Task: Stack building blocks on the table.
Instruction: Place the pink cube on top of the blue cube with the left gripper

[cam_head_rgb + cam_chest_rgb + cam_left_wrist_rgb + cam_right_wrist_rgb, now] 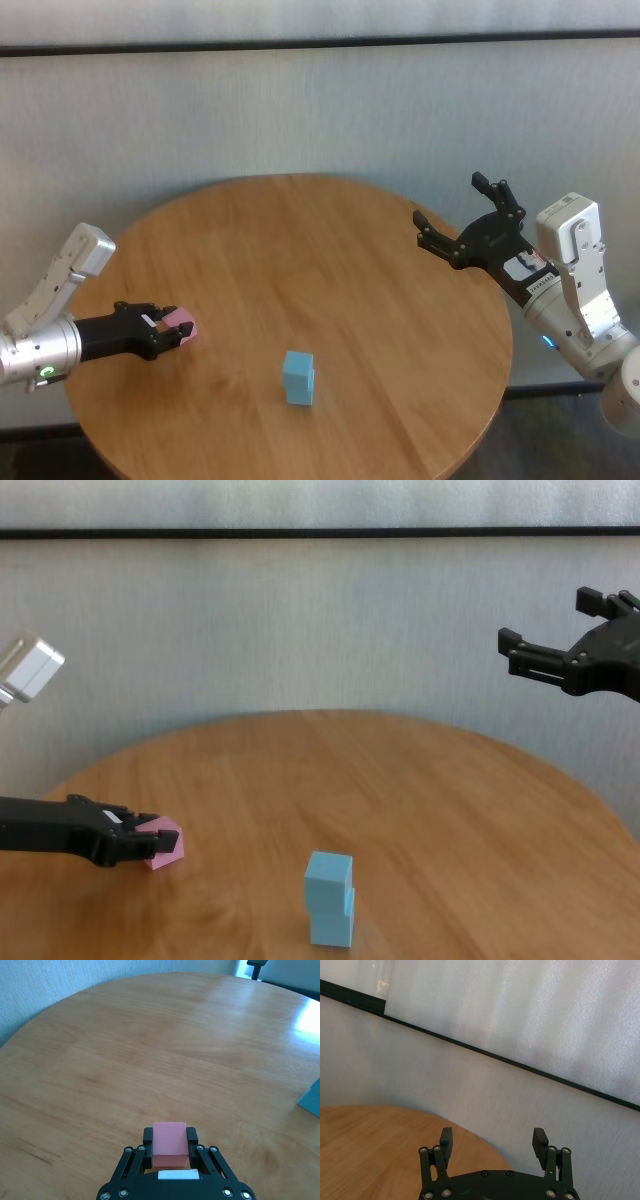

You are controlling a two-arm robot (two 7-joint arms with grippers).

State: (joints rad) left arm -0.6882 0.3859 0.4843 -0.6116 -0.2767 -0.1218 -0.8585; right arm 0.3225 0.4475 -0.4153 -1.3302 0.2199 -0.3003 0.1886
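Two light blue blocks (298, 377) stand stacked on the surface (300, 250), and left of them the left pincer (170, 1146) is clamped on the pink block's (169, 1142) flat sides, a block seemingly light and rigid, while the right pincer (462, 222) hangs apart far right.

Three building blocks are in view: two light blue blocks (299, 377) stacked one on the other, well apart from the left claw (172, 330), and one pink block (169, 1143) between that claw's fingers. One round table (330, 260) carries them. Two claws show, the right claw (465, 215) raised beside the table's far edge.
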